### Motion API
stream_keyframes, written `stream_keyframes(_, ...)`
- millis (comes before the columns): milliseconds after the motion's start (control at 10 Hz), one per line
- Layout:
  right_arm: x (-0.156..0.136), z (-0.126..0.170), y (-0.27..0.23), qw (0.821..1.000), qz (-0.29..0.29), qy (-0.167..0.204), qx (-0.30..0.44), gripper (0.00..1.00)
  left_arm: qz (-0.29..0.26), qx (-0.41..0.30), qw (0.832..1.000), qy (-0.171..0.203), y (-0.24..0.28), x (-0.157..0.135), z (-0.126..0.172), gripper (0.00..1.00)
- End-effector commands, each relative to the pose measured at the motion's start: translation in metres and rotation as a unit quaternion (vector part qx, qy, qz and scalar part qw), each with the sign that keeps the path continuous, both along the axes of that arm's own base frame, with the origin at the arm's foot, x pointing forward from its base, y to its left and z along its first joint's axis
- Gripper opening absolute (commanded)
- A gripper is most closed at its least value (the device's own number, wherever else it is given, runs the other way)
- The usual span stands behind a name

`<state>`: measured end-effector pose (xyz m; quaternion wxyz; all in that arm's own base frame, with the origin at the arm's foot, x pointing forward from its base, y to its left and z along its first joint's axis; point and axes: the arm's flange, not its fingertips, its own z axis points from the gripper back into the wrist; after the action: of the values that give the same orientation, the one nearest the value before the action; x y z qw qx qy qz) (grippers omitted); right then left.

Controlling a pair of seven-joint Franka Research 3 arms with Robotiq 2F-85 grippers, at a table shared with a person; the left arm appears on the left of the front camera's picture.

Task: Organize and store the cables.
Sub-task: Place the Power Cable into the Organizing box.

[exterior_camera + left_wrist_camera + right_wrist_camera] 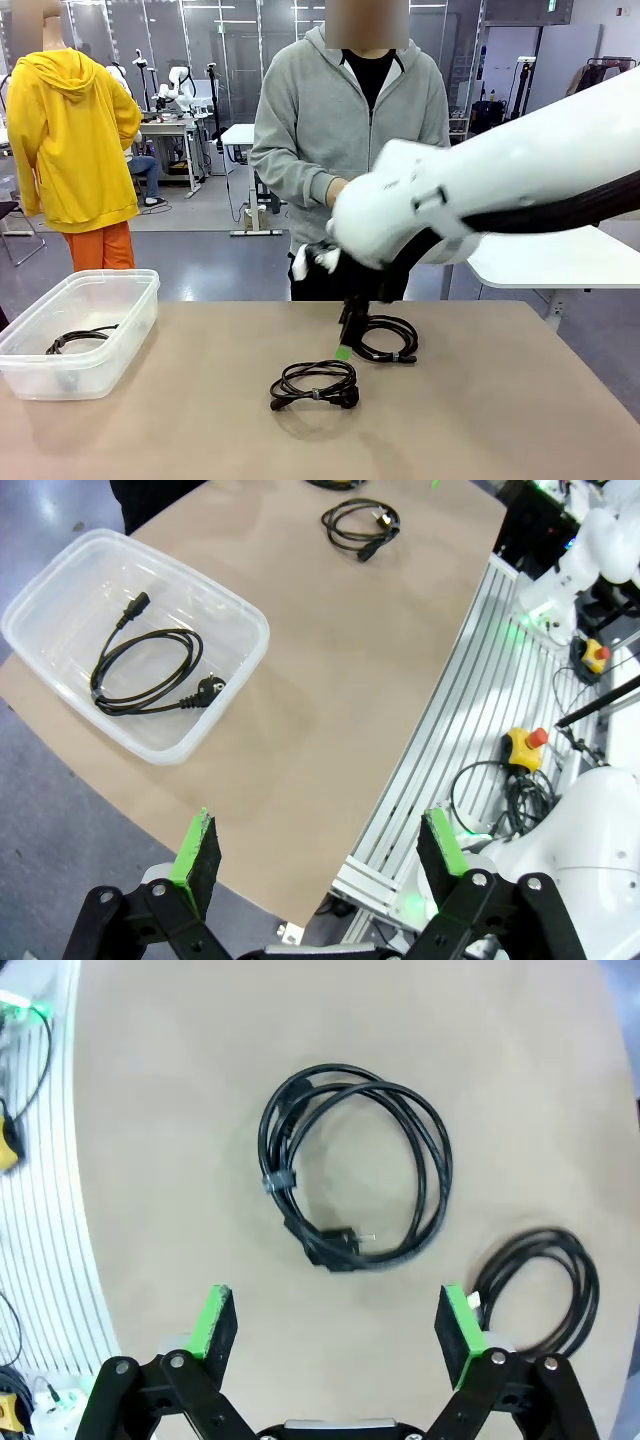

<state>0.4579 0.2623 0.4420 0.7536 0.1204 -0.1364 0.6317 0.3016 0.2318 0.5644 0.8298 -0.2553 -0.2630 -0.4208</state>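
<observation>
Far cable coil point(392, 340) partly behind the right claw point(348, 342); right arm point(480, 190) blurred across the person's point(320, 120) waist.

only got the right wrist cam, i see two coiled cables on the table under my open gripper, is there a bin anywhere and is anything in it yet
Observer: Yes. A clear plastic bin sits at the table's end on the robot's left, and one coiled cable already lies in it.
Operator: ok and whats the left gripper doing
Observer: The left gripper is open with nothing between its fingers, held high over the robot's side of the table and looking down on the bin.
Operator: anyone at the table
Observer: A person in a grey hoodie stands at the far side, across from the robot.
</observation>
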Motion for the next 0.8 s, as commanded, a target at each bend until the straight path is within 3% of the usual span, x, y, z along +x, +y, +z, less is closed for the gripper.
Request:
stream_keyframes(0,-0.021,0.008,-0.072,0.997,-0.012,0.009,0.074,1.00,0.006,0.002,1.000,0.005,0.000,0.000,0.003,1.00)
stream_keyframes(400,-0.060,0.025,-0.228,0.980,-0.106,-0.026,0.168,1.00,0.006,0.002,1.000,0.005,0.000,0.000,0.003,1.00)
stream_keyframes(700,-0.100,0.019,-0.339,0.958,-0.121,-0.059,0.254,1.00,0.006,0.002,1.000,0.005,0.000,0.000,0.003,1.00)
